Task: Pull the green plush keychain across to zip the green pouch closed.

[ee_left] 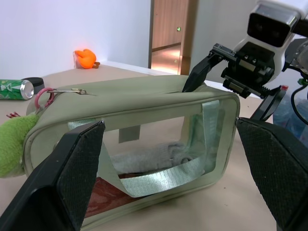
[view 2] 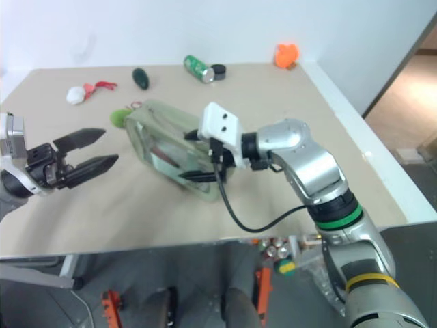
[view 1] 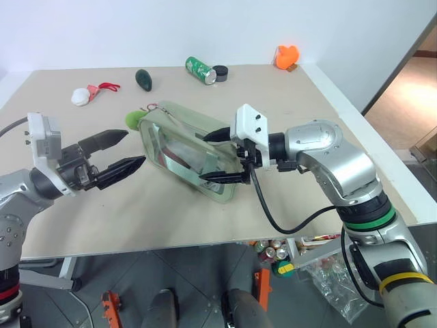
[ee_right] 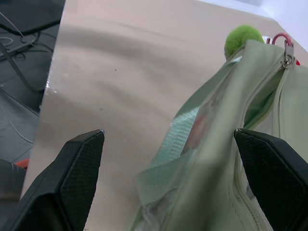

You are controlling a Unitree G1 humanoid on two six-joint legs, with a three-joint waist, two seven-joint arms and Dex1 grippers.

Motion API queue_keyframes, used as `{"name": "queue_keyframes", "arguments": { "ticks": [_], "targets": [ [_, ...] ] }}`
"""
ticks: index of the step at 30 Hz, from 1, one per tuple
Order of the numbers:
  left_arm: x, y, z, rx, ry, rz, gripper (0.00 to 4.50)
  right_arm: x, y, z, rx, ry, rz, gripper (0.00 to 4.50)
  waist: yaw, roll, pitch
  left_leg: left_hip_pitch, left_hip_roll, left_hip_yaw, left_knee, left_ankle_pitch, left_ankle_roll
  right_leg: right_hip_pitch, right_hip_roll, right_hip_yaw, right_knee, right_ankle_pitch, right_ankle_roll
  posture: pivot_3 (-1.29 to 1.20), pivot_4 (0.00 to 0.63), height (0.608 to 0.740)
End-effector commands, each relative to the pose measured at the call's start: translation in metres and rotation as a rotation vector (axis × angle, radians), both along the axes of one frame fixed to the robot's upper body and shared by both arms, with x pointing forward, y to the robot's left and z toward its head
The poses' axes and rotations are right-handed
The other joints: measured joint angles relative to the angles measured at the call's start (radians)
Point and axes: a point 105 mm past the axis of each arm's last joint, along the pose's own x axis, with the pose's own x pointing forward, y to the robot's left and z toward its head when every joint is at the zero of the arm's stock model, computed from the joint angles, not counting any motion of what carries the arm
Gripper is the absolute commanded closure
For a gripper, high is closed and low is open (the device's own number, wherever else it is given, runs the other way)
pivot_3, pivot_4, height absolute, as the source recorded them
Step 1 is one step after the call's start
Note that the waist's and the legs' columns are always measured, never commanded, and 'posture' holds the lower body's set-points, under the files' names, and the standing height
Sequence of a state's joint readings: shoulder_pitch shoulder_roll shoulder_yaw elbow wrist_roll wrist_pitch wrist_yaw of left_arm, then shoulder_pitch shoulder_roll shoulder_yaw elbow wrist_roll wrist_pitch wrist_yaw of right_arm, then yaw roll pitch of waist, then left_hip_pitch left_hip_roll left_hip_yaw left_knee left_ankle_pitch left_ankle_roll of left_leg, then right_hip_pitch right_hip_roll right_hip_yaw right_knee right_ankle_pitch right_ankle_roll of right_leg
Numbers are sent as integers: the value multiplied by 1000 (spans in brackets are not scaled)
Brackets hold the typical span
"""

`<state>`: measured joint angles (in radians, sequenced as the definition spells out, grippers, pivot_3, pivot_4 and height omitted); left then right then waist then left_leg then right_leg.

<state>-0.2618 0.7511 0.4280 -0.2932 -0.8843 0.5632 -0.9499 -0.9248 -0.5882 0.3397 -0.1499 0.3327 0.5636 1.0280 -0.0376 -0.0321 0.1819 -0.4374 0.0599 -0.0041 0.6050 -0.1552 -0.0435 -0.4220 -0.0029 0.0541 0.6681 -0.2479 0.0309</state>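
Observation:
The green pouch (view 1: 183,145), pale sage with a clear front panel, lies mid-table. The fuzzy green plush keychain (view 1: 132,120) sits at its far-left corner, joined by a pink ring to the zipper pull (ee_right: 288,50). My left gripper (view 1: 134,148) hovers open just left of the pouch, pointing at its near-left end, apart from it. My right gripper (view 1: 204,158) is open at the pouch's right end, one finger over the top edge and one in front of the panel. In the left wrist view the pouch (ee_left: 144,139) lies ahead of the open fingers.
At the back of the table lie a white pom-pom with red cord (view 1: 82,96), a dark green oval plush (view 1: 144,79), a green can (view 1: 199,67) beside a black cap (view 1: 220,72), and an orange toy (view 1: 287,56). The table's right edge (view 1: 382,157) runs close to my right arm.

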Motion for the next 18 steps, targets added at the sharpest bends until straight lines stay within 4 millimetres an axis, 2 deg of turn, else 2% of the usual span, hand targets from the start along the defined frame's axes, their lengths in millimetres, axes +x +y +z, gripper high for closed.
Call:
{"name": "queue_keyframes", "arguments": {
  "ticks": [1, 6, 7, 14, 15, 18],
  "targets": [
    [-7, -2, 11, -1, -66, -2, 0, 2, 3, 10, -12, -70, 5, 27, 0, 0, 0, 0, 0, 0, 0, 0, 0, 0, 0, 0, 0, 0, 0, 0, 150, 740],
    [-8, -3, 12, -6, -74, 2, 0, 9, 5, 10, -30, -100, -17, 27, 0, 0, 0, 0, 0, 0, 0, 0, 0, 0, 0, 0, 0, 0, 0, 0, 150, 740],
    [-8, -3, 12, -7, -75, 3, 0, 10, 6, 11, -27, -105, -18, 539, 0, 0, 0, 0, 0, 0, 0, 0, 0, 0, 0, 0, 0, 0, 0, 0, 150, 740],
    [-9, -3, 13, -11, -75, 11, 0, 12, 5, 10, -42, -129, -7, 2809, 0, 0, 0, 0, 0, 0, 0, 0, 0, 0, 0, 0, 0, 1, 0, 0, 150, 740],
    [-9, -3, 13, -11, -76, 13, 0, 12, 5, 10, -46, -130, -4, 3279, 0, 0, 0, 0, 0, 0, 1, 0, 0, 0, 0, 0, 0, 1, 0, 0, 150, 740],
    [-9, -2, 14, -13, -80, 19, 0, 9, 4, 5, -67, -135, 14, 4292, 0, 0, 0, 0, 0, 0, 1, 0, 0, 0, 0, 0, 1, 1, 0, 0, 150, 740]
  ]
}}
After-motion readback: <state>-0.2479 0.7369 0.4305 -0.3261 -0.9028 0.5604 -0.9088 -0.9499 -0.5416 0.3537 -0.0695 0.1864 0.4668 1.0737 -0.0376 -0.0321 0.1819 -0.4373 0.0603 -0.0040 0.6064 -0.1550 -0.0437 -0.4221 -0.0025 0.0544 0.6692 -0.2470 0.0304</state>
